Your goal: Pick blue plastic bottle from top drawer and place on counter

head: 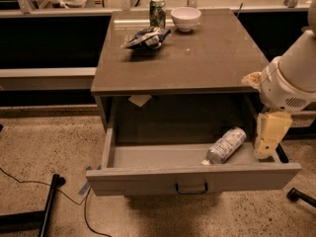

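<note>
The blue plastic bottle (pixel 226 145) lies on its side in the right part of the open top drawer (pixel 148 179), its white cap towards the drawer's front. My gripper (pixel 267 144) hangs pointing down over the drawer's right end, just right of the bottle and apart from it. The white arm above it covers the counter's right front corner. The counter (pixel 212 58) is the grey-brown top above the drawer.
On the back of the counter stand a green can (pixel 157 13), a white bowl (pixel 185 18) and a crumpled snack bag (pixel 146 37). A paper tag (pixel 140 100) hangs under the counter's edge. A black stand leg and cable (pixel 49 201) lie on the floor at left.
</note>
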`<action>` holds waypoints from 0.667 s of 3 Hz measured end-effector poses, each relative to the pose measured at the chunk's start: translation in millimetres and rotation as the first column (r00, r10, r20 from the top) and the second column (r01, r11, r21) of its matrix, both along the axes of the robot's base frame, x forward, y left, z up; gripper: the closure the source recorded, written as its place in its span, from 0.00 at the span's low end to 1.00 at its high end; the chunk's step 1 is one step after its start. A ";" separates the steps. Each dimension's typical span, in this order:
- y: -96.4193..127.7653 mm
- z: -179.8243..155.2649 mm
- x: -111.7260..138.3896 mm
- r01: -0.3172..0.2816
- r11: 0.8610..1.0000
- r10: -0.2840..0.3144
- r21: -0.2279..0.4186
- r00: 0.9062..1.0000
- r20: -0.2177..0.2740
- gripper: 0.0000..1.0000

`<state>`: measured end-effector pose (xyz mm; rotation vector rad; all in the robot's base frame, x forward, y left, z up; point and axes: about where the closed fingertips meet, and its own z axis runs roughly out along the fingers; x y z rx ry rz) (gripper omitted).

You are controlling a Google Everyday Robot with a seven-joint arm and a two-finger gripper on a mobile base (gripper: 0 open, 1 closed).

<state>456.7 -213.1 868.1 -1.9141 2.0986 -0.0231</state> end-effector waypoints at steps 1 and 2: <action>0.8 -2.7 9.3 -0.033 0.998 0.033 -0.053 0.999 0.003 0.00; -9.0 -33.2 55.7 -0.144 0.974 0.154 -0.176 0.987 0.045 0.00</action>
